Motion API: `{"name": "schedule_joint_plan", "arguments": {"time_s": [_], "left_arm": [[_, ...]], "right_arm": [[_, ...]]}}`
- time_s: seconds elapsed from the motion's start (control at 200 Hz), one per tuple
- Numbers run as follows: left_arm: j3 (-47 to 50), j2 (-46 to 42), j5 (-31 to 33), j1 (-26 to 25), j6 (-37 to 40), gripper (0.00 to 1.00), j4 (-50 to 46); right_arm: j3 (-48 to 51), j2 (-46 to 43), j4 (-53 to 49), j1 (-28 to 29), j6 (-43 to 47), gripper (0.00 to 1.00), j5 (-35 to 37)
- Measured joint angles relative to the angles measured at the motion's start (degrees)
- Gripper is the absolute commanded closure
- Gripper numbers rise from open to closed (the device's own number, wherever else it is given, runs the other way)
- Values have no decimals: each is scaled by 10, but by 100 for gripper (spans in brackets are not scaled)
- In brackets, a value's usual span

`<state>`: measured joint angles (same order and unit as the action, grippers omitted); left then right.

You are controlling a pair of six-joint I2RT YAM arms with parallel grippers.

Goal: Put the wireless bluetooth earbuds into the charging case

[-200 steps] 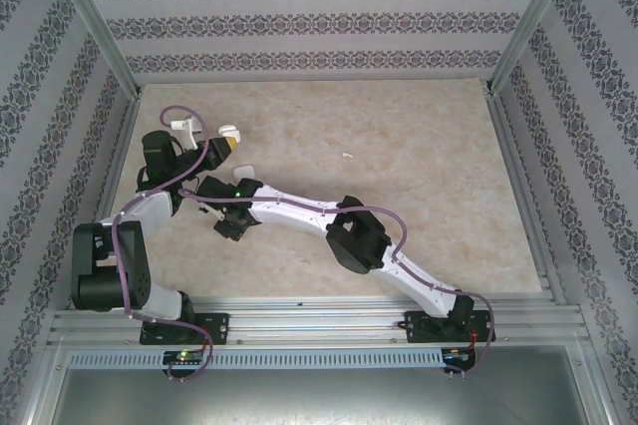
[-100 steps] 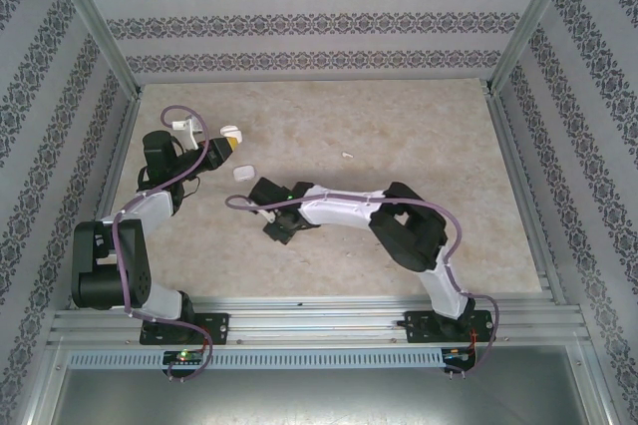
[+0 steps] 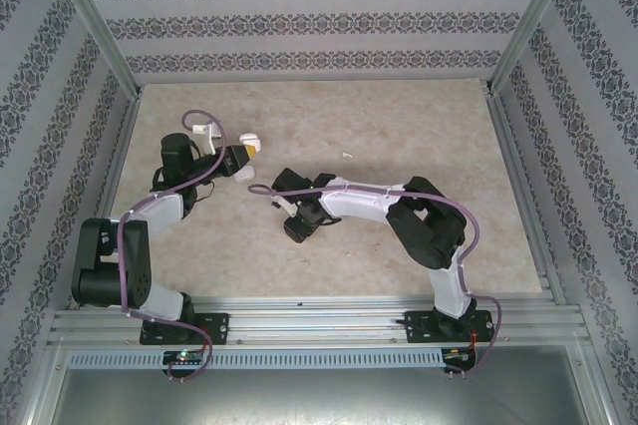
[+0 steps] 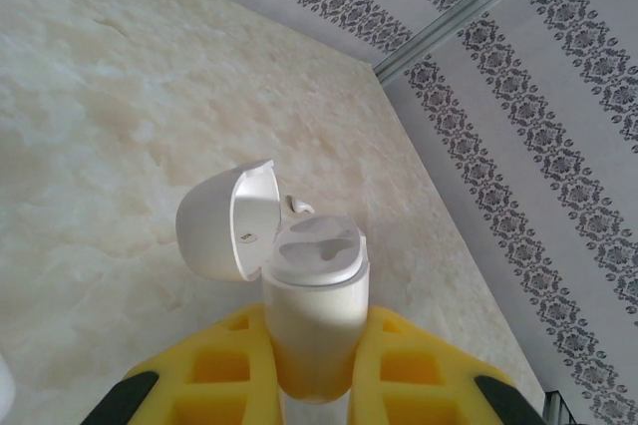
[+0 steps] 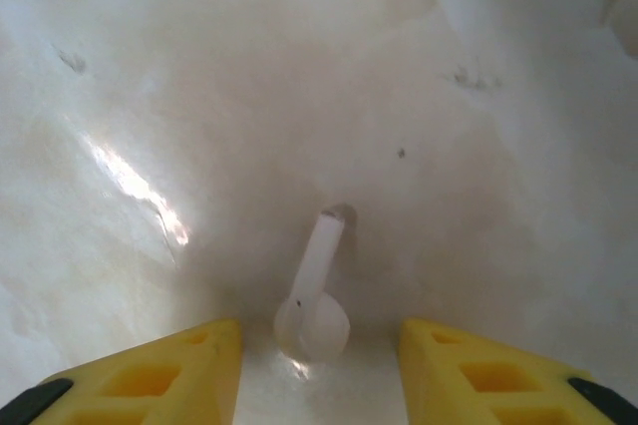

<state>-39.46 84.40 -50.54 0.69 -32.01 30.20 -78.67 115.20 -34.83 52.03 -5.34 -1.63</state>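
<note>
Here, the right gripper points down at the table with its yellow fingers standing apart and nothing held. One earbud lies on the surface in the gap between them, its round bud end nearest the gripper and its stem pointing away. Neither finger touches it.

The left gripper is clamped on a white charging case, with a yellow finger pressed against each side of the body. The case's lid is swung open to one side, baring the top insert with its two shaped wells. Whether anything sits in those wells cannot be told. A small white piece peeks out just past the lid's edge, too hidden to identify.

From above, the left gripper and its case are over the far left part of the table. The right gripper is near it, closer to the middle. A second earbud lies alone on the bare surface farther right, apart from both grippers. Patterned walls close in the table on three sides
</note>
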Motion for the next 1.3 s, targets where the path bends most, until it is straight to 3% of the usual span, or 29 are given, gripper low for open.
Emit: {"name": "schedule_joint_plan", "arguments": {"time_s": [0.35, 0.634, 0.894, 1.299], "left_arm": [[3, 0, 3, -6, 0, 100, 0], [9, 0, 10, -15, 0, 100, 1], [15, -12, 16, -23, 3, 100, -1], [15, -13, 18, -31, 5, 100, -1]], "right_arm": [[-32, -57, -67, 18, -140, 52, 32], [-36, -59, -9, 64, -261, 67, -2], [-40, 12, 22, 62, -310, 69, -17], [-5, 7, 39, 41, -351, 64, 0]]}}
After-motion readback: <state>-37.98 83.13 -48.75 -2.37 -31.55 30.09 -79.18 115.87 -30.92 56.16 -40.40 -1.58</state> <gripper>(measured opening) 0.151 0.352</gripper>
